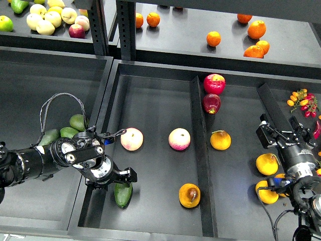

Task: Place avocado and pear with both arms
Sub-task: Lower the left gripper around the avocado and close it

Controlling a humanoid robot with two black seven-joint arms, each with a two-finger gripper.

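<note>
Dark grey shelving w/ shallow black bins; the middle tray [150, 100] sits between a left tray [45, 85] and a right tray [241, 115], split from the latter by a raised divider [200, 150]. Upper shelf [200, 25] at the back holds oranges [256, 30] on the right and a heap of pale yellow apples [50, 17] top left.

Left arm comes in from the left edge, crossing the wall between left and middle trays. Left gripper [122, 182] sits low in the middle tray, right over the avocado [123, 195]. Fingers look to be on the top end of the avocado, but the jaws are spread, not clamped. Avocado lies near the front left of the middle tray, upright-ish lengthwise, dark green. More avocados [67, 130] lie in the left tray, just behind the arm.

Pear [189, 195], orange-yellow w/ a brown blotch, rests near the front right of the middle tray, just beside the divider, apart from both grippers. Two pink-yellow apples [179, 139] sit mid-tray, further back.

Right gripper [281, 134] hangs over the right tray, fingers fully spread, holding nothing. Yellow fruits [267, 164] lie near it; two red apples [213, 90] at the back by the divider; cherry tomatoes [302, 100] far right.
</note>
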